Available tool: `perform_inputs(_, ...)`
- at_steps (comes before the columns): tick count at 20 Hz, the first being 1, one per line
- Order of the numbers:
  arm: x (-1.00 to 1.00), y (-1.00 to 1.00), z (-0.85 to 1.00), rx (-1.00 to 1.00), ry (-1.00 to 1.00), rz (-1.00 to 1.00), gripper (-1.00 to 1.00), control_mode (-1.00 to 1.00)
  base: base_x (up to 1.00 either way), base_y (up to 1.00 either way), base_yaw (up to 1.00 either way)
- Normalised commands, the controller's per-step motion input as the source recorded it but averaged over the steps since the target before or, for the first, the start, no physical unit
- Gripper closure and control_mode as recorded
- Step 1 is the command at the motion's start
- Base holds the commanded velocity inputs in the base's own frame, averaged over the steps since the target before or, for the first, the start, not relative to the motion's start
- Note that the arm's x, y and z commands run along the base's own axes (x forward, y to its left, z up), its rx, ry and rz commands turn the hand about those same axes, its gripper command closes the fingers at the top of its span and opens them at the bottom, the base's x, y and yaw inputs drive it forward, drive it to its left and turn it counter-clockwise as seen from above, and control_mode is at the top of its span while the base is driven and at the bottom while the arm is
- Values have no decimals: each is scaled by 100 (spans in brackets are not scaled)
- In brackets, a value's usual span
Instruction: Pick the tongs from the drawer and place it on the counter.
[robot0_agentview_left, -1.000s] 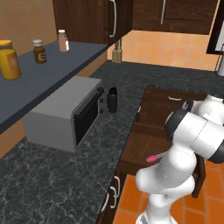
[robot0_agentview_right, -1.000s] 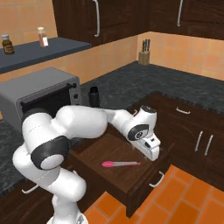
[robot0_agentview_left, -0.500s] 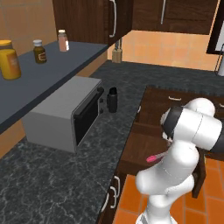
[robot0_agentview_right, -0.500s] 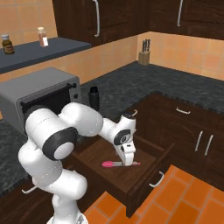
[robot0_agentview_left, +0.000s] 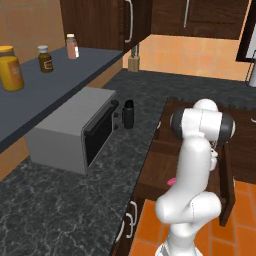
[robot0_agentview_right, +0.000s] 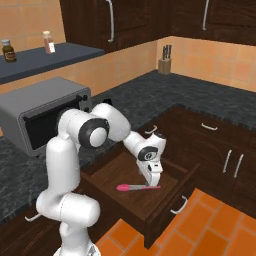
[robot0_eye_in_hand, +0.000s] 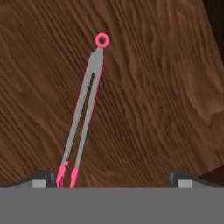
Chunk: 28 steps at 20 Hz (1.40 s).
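Pink tongs (robot0_agentview_right: 138, 187) lying flat on the floor of the open drawer (robot0_agentview_right: 170, 176), hand (robot0_agentview_right: 154, 183) down low at their 3 o'clock end, fingers wide apart, holding nothing

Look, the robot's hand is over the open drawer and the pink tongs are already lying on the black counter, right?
Not quite. The gripper is over the open drawer, but the tongs aren't on the counter. They lie on the drawer's wooden bottom, under the open gripper. The right base view shows it.
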Motion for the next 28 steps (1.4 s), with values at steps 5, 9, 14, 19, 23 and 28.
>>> perform_inputs(5, 24, 3, -67, 0, 0, 0, -100, -100, 0, 0, 0)
perform_inputs(9, 6, 0, -56, 0, -3, 0, -100, -100, 0, 0, 0)
perform_inputs(14, 30, 3, -54, -2, 0, 0, -100, -100, 0, 0, 0)
perform_inputs(19, 16, 28, -63, -7, 0, 0, 100, -100, 0, 0, 0)
perform_inputs(23, 0, 27, -77, -10, 0, 0, 100, -100, 0, 0, 0)
perform_inputs(28, -20, 18, -48, -9, -10, -3, 100, -100, 0, 0, 0)
